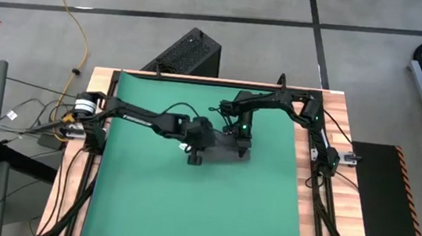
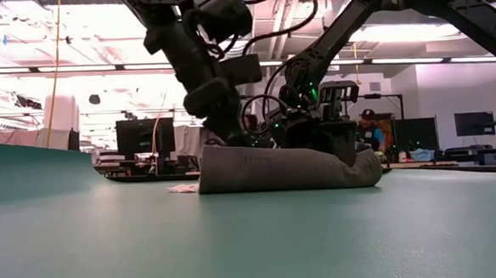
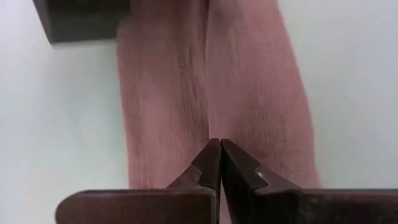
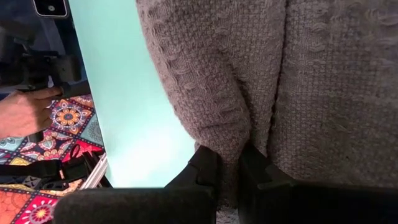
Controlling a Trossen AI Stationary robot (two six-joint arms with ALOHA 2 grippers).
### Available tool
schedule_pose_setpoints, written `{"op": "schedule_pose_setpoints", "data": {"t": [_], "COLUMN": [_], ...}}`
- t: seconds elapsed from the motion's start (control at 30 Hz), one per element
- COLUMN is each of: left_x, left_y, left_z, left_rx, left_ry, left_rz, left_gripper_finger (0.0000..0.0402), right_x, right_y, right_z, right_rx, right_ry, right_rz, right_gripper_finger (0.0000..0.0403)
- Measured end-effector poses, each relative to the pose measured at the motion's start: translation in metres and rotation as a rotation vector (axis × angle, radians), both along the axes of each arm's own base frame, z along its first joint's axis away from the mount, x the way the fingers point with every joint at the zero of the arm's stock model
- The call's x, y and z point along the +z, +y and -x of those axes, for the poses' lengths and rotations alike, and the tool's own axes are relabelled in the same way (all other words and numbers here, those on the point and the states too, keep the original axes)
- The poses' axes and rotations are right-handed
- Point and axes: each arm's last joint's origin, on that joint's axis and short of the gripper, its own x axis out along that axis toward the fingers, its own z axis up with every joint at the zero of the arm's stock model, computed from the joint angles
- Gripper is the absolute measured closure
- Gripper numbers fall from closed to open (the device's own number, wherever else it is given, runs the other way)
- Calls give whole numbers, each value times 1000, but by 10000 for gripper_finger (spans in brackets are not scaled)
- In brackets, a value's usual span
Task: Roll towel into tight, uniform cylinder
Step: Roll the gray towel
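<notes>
A wooden table (image 1: pixel 340 120) carries the scene, its light plank top showing as strips along the left, right and far edges. A green mat (image 1: pixel 186 202) lies flat on it and covers nearly the whole top. On the mat, a little beyond its middle, lies the towel (image 2: pixel 288 171), a dark grey cloth bunched into a low, long roll that rests directly on the green surface.

I see a dark grey towel (image 1: pixel 222 148) with a coarse woven texture on a plain green mat (image 1: pixel 194 203). The arms are black, the tabletop (image 1: pixel 342 120) edges light wood.
</notes>
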Motion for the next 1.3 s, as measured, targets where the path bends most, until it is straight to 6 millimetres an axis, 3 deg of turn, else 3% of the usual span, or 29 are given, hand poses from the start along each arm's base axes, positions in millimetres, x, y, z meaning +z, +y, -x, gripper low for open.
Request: {"op": "schedule_pose_setpoints", "data": {"t": [0.2,0.37,0.57,0.7,0.97,1.3], "left_x": [1,1,31,15,-18,-21], "left_y": [11,4,-10,-16,-8,19], "left_z": [0,0,1,0,-9,-6], "left_rx": [-29,-137,-199,-212,-95,49], "left_ry": [-17,-19,-152,-87,-5,1], "left_rz": [66,148,112,121,118,140], "left_gripper_finger": [401,401,401,402,401,401], "right_x": [0,0,0,0,0,0], "right_y": [0,0,0,0,0,0], "right_z": [0,0,-1,-1,-1,-1], "right_rx": [0,0,0,0,0,2], "right_ry": [-3,-4,-9,-10,-10,-15], "right_rz": [2,2,4,5,4,4], "right_gripper_finger": [370,370,370,370,370,370]}}
